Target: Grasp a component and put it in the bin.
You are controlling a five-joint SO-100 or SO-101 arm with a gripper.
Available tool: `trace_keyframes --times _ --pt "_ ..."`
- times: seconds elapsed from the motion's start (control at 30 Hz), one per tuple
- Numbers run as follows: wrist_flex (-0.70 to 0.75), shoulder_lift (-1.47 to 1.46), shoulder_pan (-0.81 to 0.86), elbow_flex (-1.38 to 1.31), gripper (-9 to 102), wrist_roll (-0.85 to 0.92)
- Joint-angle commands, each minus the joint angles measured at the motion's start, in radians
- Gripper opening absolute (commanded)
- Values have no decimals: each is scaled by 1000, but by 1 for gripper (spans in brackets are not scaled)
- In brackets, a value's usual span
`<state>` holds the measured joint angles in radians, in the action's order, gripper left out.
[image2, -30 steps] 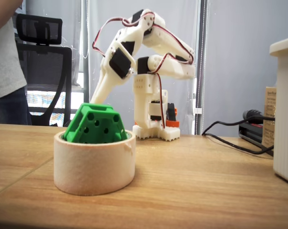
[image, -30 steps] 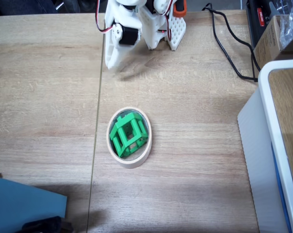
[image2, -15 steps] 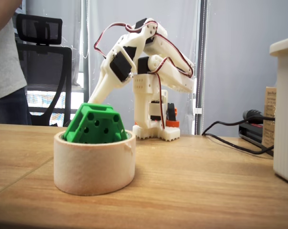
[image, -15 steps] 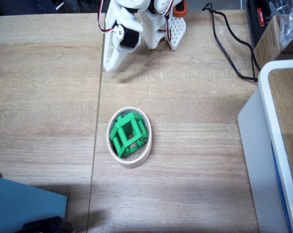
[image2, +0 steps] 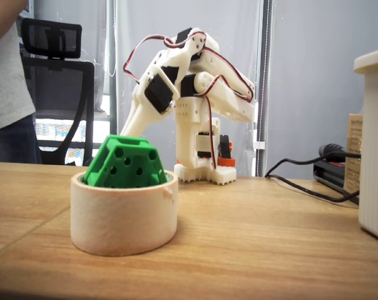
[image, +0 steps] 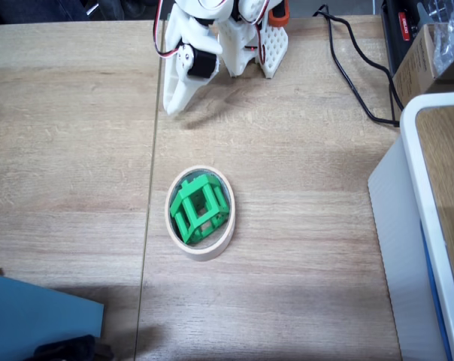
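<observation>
The bin (image2: 123, 215), the beige tape ring, was taken as the landmark. Inside it the component (image2: 125, 164) was seen, tilted, with its upper part standing above the rim; from above it filled most of the ring (image: 202, 212). The placing was therefore judged as done. Behind the bin, well apart from it, the gripper (image: 172, 105) was found near the arm's base (image2: 204, 172), pointing down at the table (image: 302, 226). Nothing was held by it, and its fingers were closed. For the step in hand, the retreat, it was judged that the arm should be folded upward and backward, so that the bin is not touched. Compared with one second earlier, the gripper had been lowered a little, while the bin and component had not been moved.
</observation>
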<state>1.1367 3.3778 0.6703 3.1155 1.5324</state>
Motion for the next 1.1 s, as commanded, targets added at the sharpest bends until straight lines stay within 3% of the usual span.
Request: trace_keyframes --times 0.0,0.3,1.07 --pt "55 -5 -52 -11 1 -2" --pt "152 -5 -87 -9 1 -2" --pt "153 -5 -86 132 1 5"
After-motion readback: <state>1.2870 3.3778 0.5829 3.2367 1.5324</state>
